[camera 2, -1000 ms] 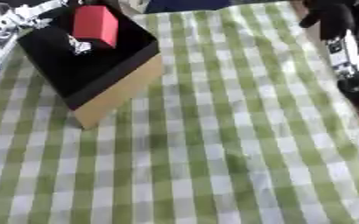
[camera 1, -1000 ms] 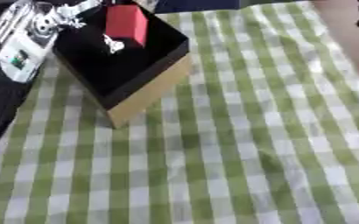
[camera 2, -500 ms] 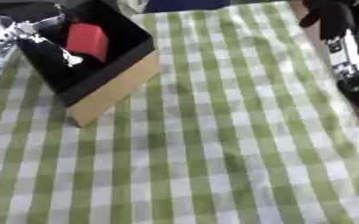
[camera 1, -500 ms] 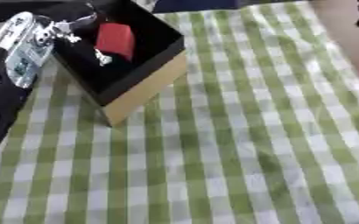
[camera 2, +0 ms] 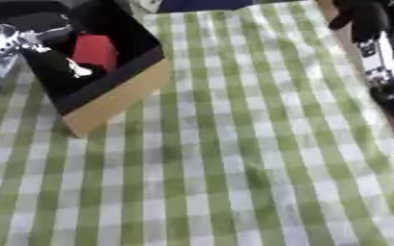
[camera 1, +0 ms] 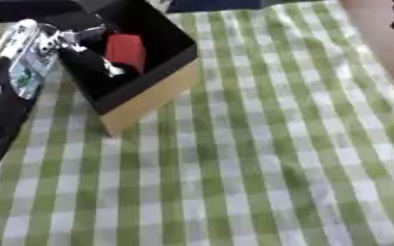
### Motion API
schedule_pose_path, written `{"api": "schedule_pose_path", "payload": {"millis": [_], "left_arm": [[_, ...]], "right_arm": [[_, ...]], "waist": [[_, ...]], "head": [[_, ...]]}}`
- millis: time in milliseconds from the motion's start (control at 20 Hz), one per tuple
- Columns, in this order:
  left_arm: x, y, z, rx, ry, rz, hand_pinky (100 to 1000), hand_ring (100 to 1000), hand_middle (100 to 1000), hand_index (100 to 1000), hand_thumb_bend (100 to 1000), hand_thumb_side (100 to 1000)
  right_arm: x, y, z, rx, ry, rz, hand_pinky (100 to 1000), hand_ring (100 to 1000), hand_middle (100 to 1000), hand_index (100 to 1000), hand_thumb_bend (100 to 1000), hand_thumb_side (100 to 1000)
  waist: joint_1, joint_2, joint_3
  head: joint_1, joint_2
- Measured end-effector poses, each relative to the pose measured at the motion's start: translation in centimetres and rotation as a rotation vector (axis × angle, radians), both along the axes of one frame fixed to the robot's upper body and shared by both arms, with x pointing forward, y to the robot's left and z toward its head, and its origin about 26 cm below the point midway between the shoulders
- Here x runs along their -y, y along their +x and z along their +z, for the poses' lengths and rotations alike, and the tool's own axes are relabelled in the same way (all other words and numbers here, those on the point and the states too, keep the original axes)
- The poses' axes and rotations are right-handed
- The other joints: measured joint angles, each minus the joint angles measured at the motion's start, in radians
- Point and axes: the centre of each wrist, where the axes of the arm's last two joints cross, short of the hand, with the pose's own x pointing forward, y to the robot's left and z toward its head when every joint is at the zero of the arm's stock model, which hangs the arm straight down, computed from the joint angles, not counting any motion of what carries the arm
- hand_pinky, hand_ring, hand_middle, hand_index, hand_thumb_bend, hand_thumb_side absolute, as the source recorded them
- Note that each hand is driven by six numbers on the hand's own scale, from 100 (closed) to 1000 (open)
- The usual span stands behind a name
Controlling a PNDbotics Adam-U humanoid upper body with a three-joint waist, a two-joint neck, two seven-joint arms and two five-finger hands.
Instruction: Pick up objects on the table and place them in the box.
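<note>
At the far left, inside the box (camera 1: 146,93) | my left hand (camera 1: 45,41) is hovering at its left rim, fingers (camera 2: 66,65) reaching in beside the red block (camera 1: 125,50); I cannot tell whether they are pinching it | block standing upright just right of those fingers | right hand (camera 2: 364,21) idling far right, curled.

No legible text, label, brand, number or sign found. The left hand (camera 1: 28,57) carries a pale patch that may be a label, too blurred to read. The box (camera 1: 154,93) shows no readable marking.
</note>
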Motion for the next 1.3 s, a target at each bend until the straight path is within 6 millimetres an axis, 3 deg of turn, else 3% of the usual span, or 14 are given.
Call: {"api": "schedule_pose_path", "payload": {"millis": [550, 750, 1000, 1300], "left_arm": [[1.0, -0.8, 1.4, 0.027, -0.014, -0.036, 634, 739, 746, 863, 643, 674], [1.2, -1.0, 1.8, 0.053, -0.026, -0.032, 621, 715, 726, 846, 541, 668], [1.5, -2.1, 3.5, 0.115, -0.071, -0.071, 604, 678, 699, 827, 331, 629], [1.9, -4.7, 5.9, 0.244, -0.129, -0.19, 580, 644, 677, 807, 209, 618]], "right_arm": [[-0.1, 0.0, -0.3, -0.011, 0.01, 0.002, 809, 802, 510, 702, 100, 719], [-0.1, 0.0, -0.3, -0.012, 0.014, 0.004, 809, 802, 511, 702, 100, 716], [-0.2, 0.0, -0.4, -0.014, 0.017, 0.005, 809, 801, 513, 703, 100, 711], [0.0, 0.0, -0.4, -0.01, 0.017, -0.005, 809, 801, 514, 703, 100, 706]], "waist": [[0.001, -0.014, 0.004], [0.002, -0.024, 0.004], [0.003, -0.035, 0.014], [0.004, -0.049, 0.031]], "head": [[0.0, 0.008], [0.0, 0.009], [-0.003, 0.015], [-0.013, 0.027]]}}
